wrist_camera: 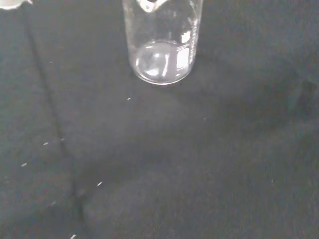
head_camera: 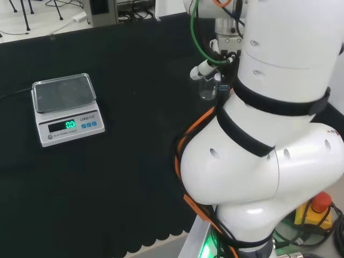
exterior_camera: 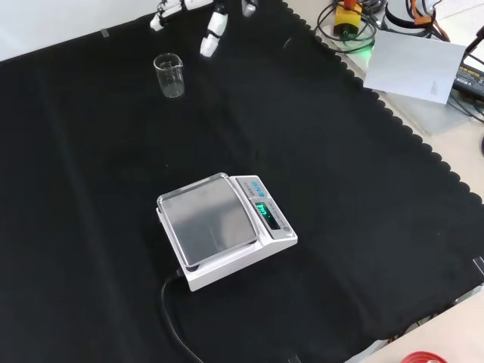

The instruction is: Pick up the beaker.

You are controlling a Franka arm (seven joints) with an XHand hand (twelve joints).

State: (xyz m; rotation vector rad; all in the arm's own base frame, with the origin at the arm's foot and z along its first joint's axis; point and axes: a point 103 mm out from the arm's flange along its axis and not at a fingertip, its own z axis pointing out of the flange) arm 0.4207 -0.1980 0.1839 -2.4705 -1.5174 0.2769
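One big black cloth (exterior_camera: 318, 197) covers pretty much the whole bench, scalloped along its edge in the front view. Next biggest is the arm itself, those chunky white links (head_camera: 269, 140) on the right of the head view, with orange and green cables running along them. Then there's the digital scale (exterior_camera: 223, 227) sitting roughly mid-cloth in the front view, grey pan on top, green display lit, black cord trailing off toward the bottom edge; in the head view it's way over on the left, well apart from the arm. The hand (exterior_camera: 212, 34) comes in from the top of the front view, and its white fingers (exterior_camera: 162, 17) look fairly straight and spread, not wrapped around anything, so I'd call it relaxed and holding nothing. Smallest is the beaker (exterior_camera: 169, 75), clear glass, standing upright on the cloth near the top left of the front view, just below and between the fingers but not touching them. The wrist view has it close up, and it looks empty, round base flat on the cloth.
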